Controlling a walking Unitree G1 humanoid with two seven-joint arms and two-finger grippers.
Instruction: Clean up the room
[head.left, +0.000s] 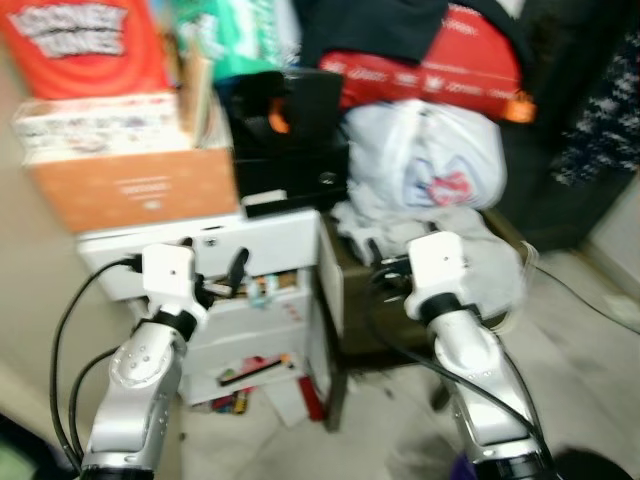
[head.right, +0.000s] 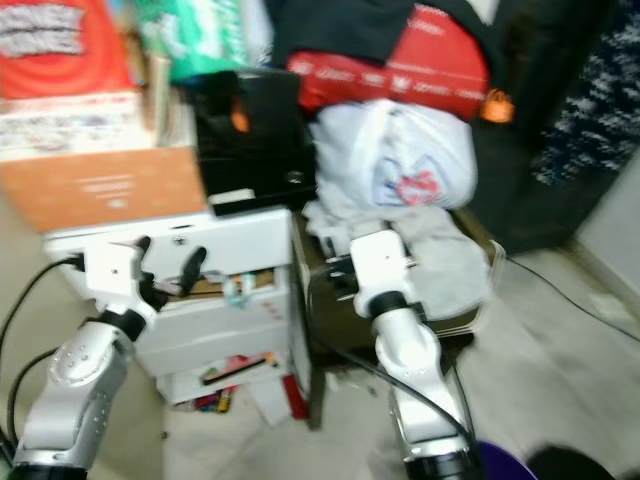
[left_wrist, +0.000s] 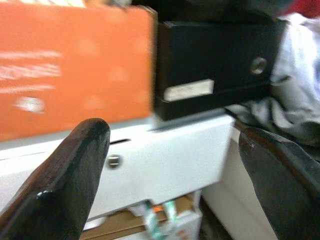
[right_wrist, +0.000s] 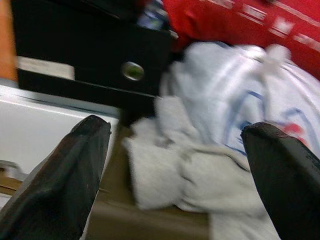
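Clutter is stacked ahead of us, all frames blurred. Centre-right: a pale grey cloth crumpled on a dark low table, with a white plastic bag sitting on its far side and a red package plus a dark garment above that.

Left of the table: a white drawer unit, its lower part open with small colourful items inside, too blurred to identify. On top of it sit an orange box and, to its right, a black box. A red printed item tops the far left stack.

Our left gripper is raised in front of the white unit's top drawer, fingers spread, holding nothing. Our right gripper is up over the near edge of the cloth, fingers also wide apart, empty.

Left wrist view adds detail the head views lose: a small round lock on the white drawer front and a pale label on the black box. Right wrist view shows a round metal fitting on the black box and the folds of the cloth below the bag.
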